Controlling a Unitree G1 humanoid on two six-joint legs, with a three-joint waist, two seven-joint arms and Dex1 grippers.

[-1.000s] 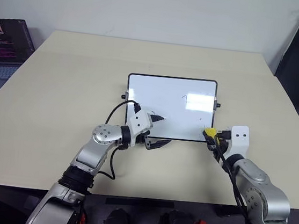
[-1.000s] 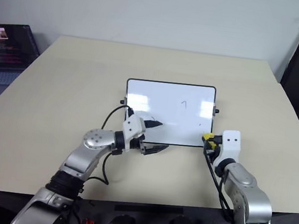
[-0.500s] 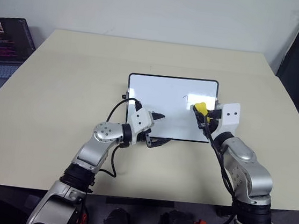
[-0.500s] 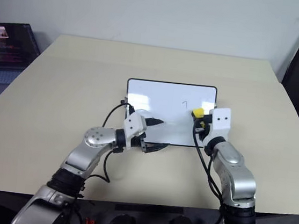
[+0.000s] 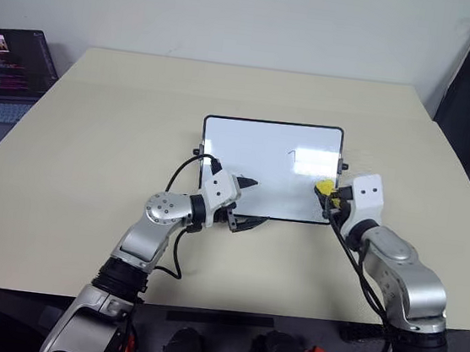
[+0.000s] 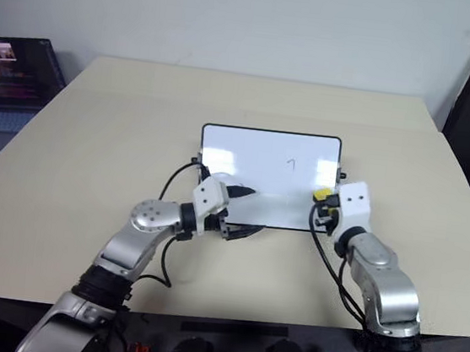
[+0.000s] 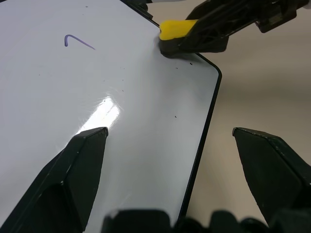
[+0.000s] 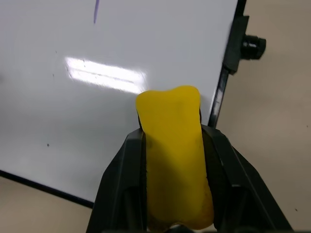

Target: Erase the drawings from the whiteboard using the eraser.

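Eraser (image 8: 174, 150): yellow block pinched between black fingers (image 8: 121, 189).

Both arms: silver-grey metal shells, rounded joint housings, black bands between segments. Left arm (image 5: 158, 218): round silver elbow cap with small dark screw holes; black ribbed section near the shoulder. Right arm (image 5: 398, 275): smooth bulbous silver casing. Each wrist ends in a white boxy block; the right one carries two small dark dots. Black cables loop loosely alongside each forearm. Fingers (image 7: 73, 170) black, wedge-shaped, tapering, matte plastic.
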